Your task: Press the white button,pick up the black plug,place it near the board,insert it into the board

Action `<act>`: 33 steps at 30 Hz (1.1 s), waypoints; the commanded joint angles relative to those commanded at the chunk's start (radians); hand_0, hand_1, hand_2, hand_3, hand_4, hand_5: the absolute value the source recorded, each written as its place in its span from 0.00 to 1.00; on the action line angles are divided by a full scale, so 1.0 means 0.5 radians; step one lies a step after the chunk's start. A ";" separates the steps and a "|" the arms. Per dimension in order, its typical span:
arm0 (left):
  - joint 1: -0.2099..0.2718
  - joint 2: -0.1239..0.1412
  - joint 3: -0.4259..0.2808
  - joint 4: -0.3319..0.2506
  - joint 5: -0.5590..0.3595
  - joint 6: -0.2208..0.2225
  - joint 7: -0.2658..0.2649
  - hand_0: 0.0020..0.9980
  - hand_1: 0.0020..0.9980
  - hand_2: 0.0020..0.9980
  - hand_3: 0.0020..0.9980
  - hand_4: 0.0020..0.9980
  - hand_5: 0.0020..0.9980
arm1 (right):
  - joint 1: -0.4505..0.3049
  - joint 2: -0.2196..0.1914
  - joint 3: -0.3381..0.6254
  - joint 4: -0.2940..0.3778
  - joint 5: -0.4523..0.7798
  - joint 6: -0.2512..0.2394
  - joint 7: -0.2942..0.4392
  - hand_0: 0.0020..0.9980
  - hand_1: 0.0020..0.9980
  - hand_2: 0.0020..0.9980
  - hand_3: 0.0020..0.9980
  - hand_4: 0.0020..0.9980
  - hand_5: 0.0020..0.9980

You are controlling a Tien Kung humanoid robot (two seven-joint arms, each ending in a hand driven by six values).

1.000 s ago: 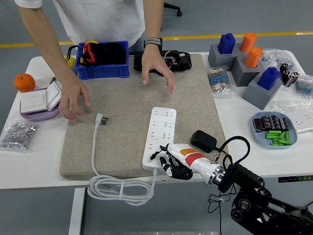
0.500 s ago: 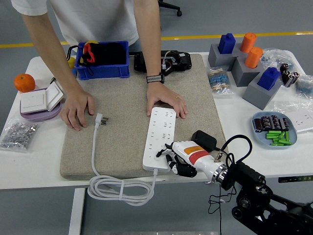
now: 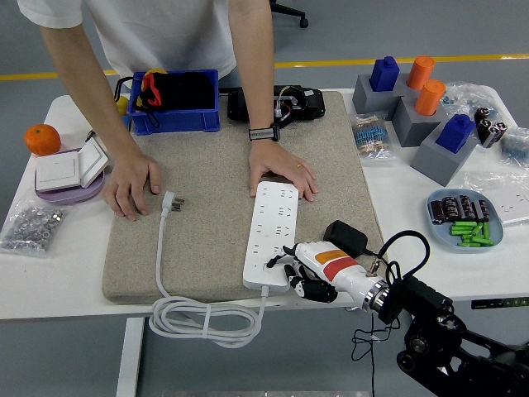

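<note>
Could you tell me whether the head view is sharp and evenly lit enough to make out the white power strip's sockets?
Head view: sharp, evenly lit, soft shadows only; the white power strip shows its sockets without glare; the right hand at its near end is unblurred.

A long white power board (image 3: 274,233) is lying flat on the grey mat, running from six o'clock up toward twelve, its socket face pointing up. The white button seems to be sitting at its near end, though it is partly hidden. The black plug (image 3: 344,237) is resting at the board's three o'clock, just beside it.
</note>
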 joint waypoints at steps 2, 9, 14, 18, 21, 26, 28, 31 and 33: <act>0.004 0.000 0.003 0.000 -0.005 0.000 -0.002 0.71 0.70 0.67 0.72 0.72 0.30 | -0.009 -0.010 0.039 0.068 0.010 -0.003 0.007 0.00 0.00 0.10 0.60 0.30 0.00; 0.006 -0.006 -0.001 0.000 -0.005 0.000 -0.004 0.71 0.70 0.67 0.72 0.72 0.30 | -0.058 -0.019 0.245 0.277 0.039 -0.086 0.121 0.03 0.06 0.14 0.61 0.34 0.00; 0.008 -0.009 -0.008 0.000 -0.001 0.001 -0.004 0.71 0.70 0.67 0.72 0.72 0.30 | -0.092 -0.007 0.384 0.237 0.083 -0.158 0.186 0.40 0.34 0.42 0.68 0.67 0.05; 0.013 -0.012 -0.019 0.000 0.004 0.002 -0.004 0.71 0.70 0.67 0.72 0.72 0.30 | -0.127 0.004 0.484 0.147 0.071 -0.162 0.158 0.40 0.34 0.42 0.68 0.67 0.05; 0.016 -0.012 -0.024 0.000 0.007 0.002 -0.004 0.71 0.70 0.67 0.72 0.72 0.30 | -0.143 0.012 0.524 0.085 0.037 -0.127 0.085 0.75 0.80 0.81 0.85 0.98 0.20; 0.015 -0.015 -0.019 0.000 -0.001 0.003 -0.006 0.71 0.70 0.67 0.72 0.72 0.30 | -0.160 0.025 0.549 -0.059 0.022 -0.085 0.017 0.87 0.90 0.87 0.88 1.00 0.27; 0.014 -0.015 -0.019 0.000 -0.001 0.002 -0.006 0.71 0.70 0.67 0.72 0.72 0.30 | -0.162 0.028 0.551 -0.096 0.022 -0.086 0.015 0.87 0.90 0.87 0.88 1.00 0.27; 0.010 -0.016 -0.013 0.000 -0.008 0.002 -0.008 0.71 0.70 0.67 0.72 0.72 0.30 | -0.165 0.035 0.564 -0.162 0.012 -0.084 0.013 0.87 0.90 0.87 0.88 1.00 0.27; 0.009 -0.016 -0.019 0.000 0.000 0.003 -0.007 0.71 0.70 0.67 0.72 0.72 0.30 | -0.166 0.036 0.572 -0.190 0.012 -0.088 0.017 0.87 0.89 0.86 0.88 1.00 0.26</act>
